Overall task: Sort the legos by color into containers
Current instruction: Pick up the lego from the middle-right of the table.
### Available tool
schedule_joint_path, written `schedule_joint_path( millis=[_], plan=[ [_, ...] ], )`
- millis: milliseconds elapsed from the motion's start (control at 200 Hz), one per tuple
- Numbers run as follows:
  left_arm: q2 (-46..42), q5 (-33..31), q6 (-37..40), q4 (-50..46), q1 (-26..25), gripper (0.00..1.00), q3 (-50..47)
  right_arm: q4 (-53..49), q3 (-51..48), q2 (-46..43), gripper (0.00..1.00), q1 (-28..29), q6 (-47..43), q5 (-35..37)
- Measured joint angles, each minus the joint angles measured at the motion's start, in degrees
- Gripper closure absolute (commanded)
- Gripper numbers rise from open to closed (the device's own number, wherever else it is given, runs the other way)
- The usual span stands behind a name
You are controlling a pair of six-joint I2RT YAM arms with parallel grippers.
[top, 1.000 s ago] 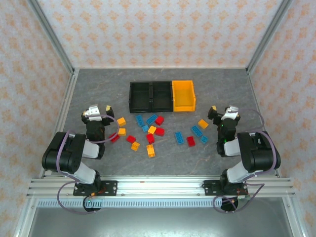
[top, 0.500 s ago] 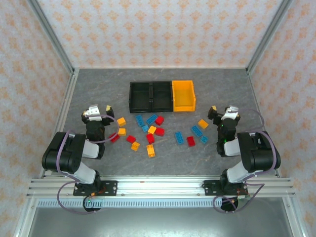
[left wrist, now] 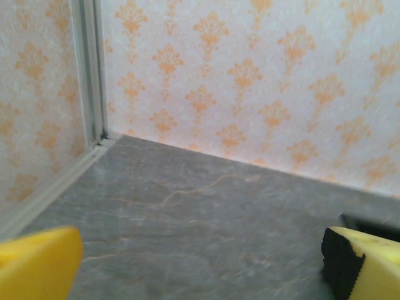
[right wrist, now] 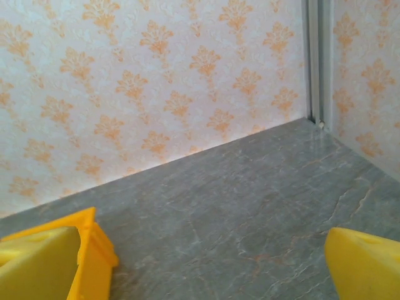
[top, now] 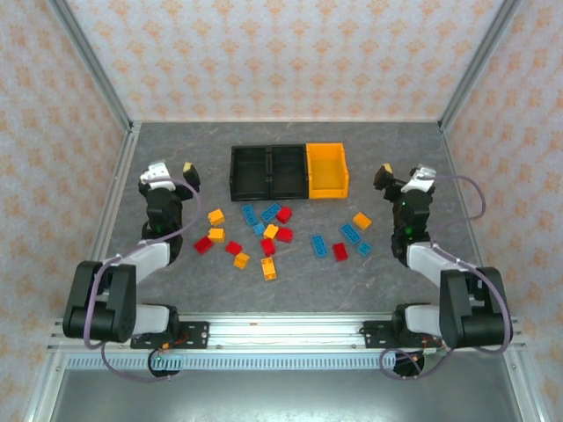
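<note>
Red, blue and orange-yellow studded plastic legos (top: 271, 231) lie scattered left-to-right on the grey counter (top: 396, 145), before the sideways-running row of black and orange-yellow plastic containers (top: 268, 194), between the wide-spread, empty left gripper (left wrist: 200, 269) and right gripper (right wrist: 200, 269).

Jaws spread wide; orange-yellow bin (right wrist: 95, 257) corner lower left; gray tabletop (right wrist: 237, 206); patterned wall (right wrist: 156, 75).

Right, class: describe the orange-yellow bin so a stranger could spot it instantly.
On the grey marbled table, toward its far side, sits a joined row of three open plastic bins. Yours is the orange-yellow rectangular bin at the row's right end; the other two are black.
</note>
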Motion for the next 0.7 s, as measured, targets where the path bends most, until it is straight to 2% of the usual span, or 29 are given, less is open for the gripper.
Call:
schedule_joint_path(
  millis=[140, 355, 496, 701],
  plan=[
    [-2.38, 2.38, -12.41, -9.40, 1.07, 0.01, 4.57, -16.61, 6.86, -2.47, 0.00, -0.76, 13.18, 1.27],
    [-2.40, 14.51, -22.71, -17.94, 0.87, 0.03, 4.66, -37.94, 17.00, 1.92, 0.00, -1.42, 21.90, -4.96],
    [-3.19, 19.61, -24.24, -25.88, -3.85, 0.13, 5.03, -48.04, 18.10, 4.37, 0.03, -0.90, 24.33, -9.11],
    [-7.98, 22.51, -23.80, -33.57, -12.98, 0.15, 4.11, -58.47, 20.59, 9.25, 0.04, 2.62, 26.01, -10.93]
  ],
)
